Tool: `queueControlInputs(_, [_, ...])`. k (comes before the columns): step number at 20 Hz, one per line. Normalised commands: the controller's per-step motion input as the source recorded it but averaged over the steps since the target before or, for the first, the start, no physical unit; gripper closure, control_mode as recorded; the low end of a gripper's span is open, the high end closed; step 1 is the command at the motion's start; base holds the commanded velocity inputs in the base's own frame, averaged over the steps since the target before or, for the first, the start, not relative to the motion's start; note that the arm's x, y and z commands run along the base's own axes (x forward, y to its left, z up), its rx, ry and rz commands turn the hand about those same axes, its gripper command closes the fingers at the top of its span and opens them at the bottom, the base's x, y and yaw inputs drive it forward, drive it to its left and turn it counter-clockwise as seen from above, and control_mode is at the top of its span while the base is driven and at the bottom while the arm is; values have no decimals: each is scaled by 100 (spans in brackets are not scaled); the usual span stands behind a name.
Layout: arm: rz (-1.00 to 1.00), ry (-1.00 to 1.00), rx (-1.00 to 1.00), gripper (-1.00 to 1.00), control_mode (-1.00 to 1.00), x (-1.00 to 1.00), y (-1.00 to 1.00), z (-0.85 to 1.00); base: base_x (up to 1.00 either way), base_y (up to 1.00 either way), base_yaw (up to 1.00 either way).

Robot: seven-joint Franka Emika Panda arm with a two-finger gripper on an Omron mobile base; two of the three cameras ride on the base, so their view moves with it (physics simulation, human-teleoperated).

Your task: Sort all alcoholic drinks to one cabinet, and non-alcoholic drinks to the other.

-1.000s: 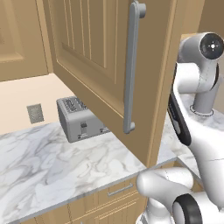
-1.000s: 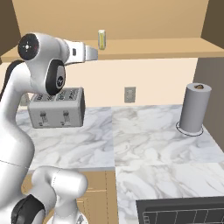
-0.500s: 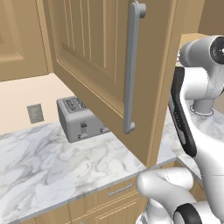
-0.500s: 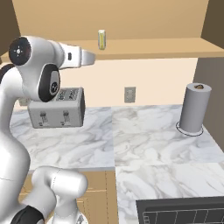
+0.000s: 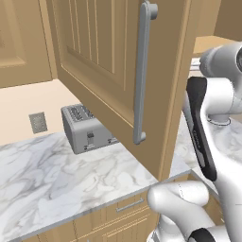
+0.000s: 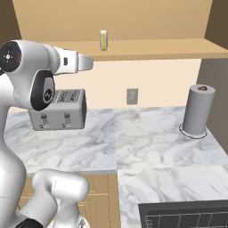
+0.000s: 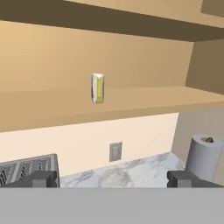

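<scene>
One small carton (image 7: 97,88), whitish with a yellow stripe, stands upright alone on the tan floor of the open wall cabinet (image 7: 144,103), above the toaster (image 6: 58,115); no writing is readable. Gripper (image 7: 112,178) fingers stand spread wide, empty, well short of it.

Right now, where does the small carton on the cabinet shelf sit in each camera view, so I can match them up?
Left base view: the open cabinet door blocks the shelf, so I cannot place it there.
Right base view: the small carton stands upright on the shelf, upper centre-left.
Hand view: upright on the shelf, just left of centre.
Shared landmark: the toaster, on the counter in every view.
</scene>
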Motion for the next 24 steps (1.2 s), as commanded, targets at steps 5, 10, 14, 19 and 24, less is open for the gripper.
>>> queueControlInputs(5, [-1, 0, 0, -100, -100, -23, 0, 0, 0, 0, 0])
queueControlInputs(10, [0, 0, 0, -100, -100, -20, 0, -2, 0, 0, 0])
queueControlInputs(14, [0, 0, 0, -100, -100, -15, 0, -1, 0, 0, 0])
queueControlInputs(19, [0, 3, 0, -100, -100, -13, 0, -3, 0, 0, 0])
queueControlInputs(24, [0, 2, 0, -100, -100, -8, 1, -6, 0, 0, 0])
